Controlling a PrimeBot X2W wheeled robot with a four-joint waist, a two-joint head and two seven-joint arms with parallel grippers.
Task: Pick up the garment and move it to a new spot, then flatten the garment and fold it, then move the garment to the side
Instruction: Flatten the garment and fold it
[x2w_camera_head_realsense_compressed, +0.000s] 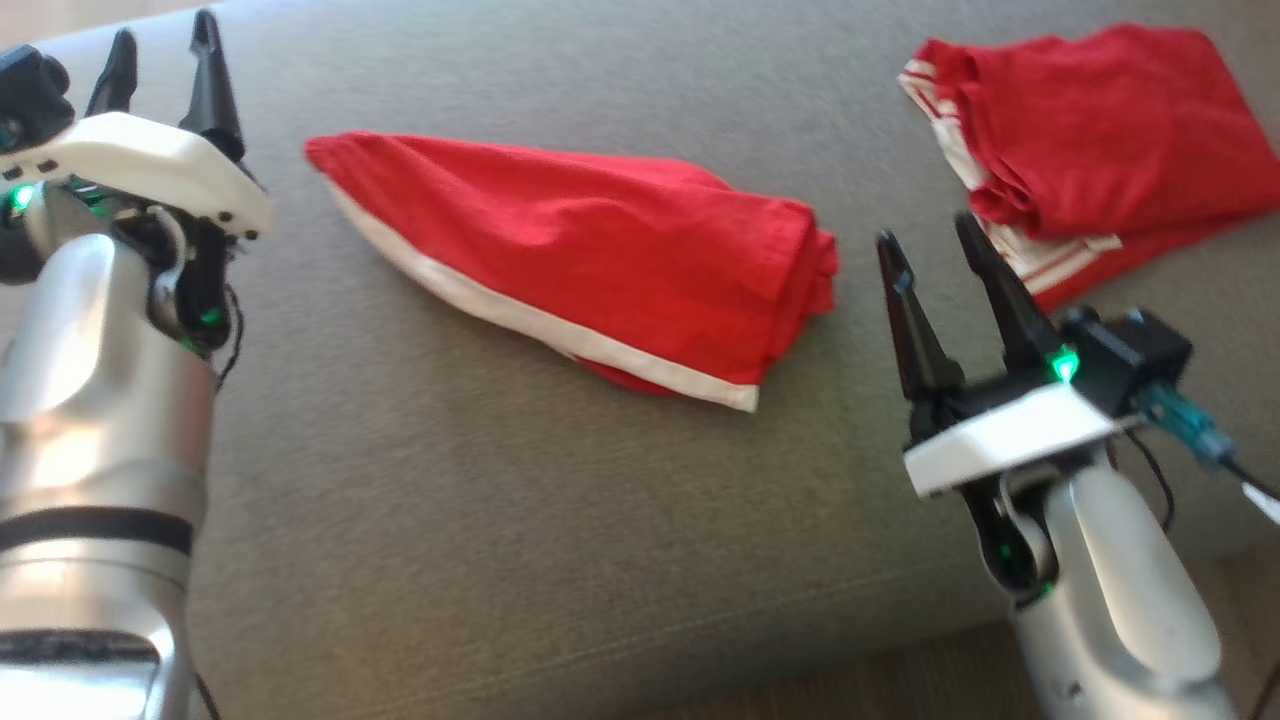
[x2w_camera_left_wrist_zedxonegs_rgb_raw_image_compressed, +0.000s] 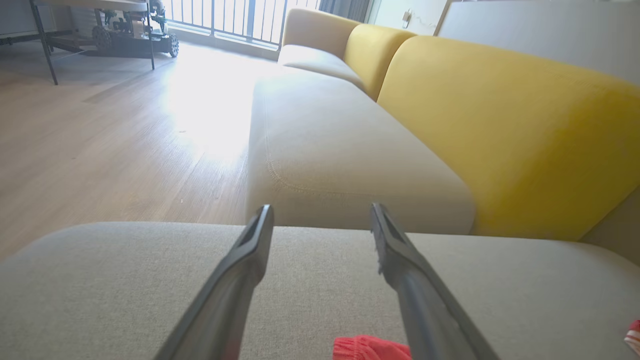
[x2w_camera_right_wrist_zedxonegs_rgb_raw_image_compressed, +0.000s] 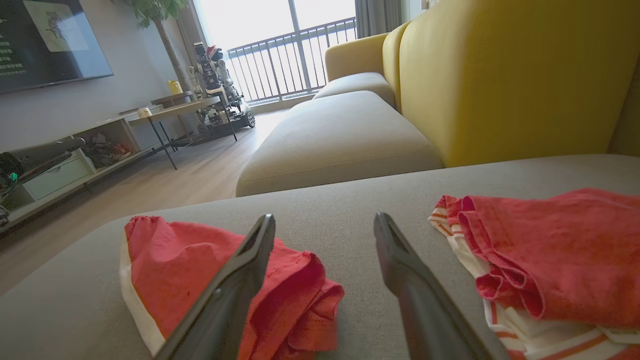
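Observation:
The garment (x2w_camera_head_realsense_compressed: 600, 250) is red with a white band along one edge and lies folded into a long wedge mid-cushion. It also appears in the right wrist view (x2w_camera_right_wrist_zedxonegs_rgb_raw_image_compressed: 190, 260), and a corner of it peeks in at the bottom of the left wrist view (x2w_camera_left_wrist_zedxonegs_rgb_raw_image_compressed: 367, 347). My left gripper (x2w_camera_head_realsense_compressed: 163, 28) (x2w_camera_left_wrist_zedxonegs_rgb_raw_image_compressed: 321, 207) is open and empty, off the garment's left end and clear of it. My right gripper (x2w_camera_head_realsense_compressed: 925, 232) (x2w_camera_right_wrist_zedxonegs_rgb_raw_image_compressed: 325, 216) is open and empty too, just past the garment's right end, above the bare cushion.
A second red garment (x2w_camera_head_realsense_compressed: 1090, 130) (x2w_camera_right_wrist_zedxonegs_rgb_raw_image_compressed: 560, 250) with red and white striped trim lies bunched at the far right of the grey cushion (x2w_camera_head_realsense_compressed: 500, 520). A yellow-backed sofa (x2w_camera_left_wrist_zedxonegs_rgb_raw_image_compressed: 500, 125) stands beyond. The cushion's front edge meets wooden floor (x2w_camera_head_realsense_compressed: 900, 680) at the lower right.

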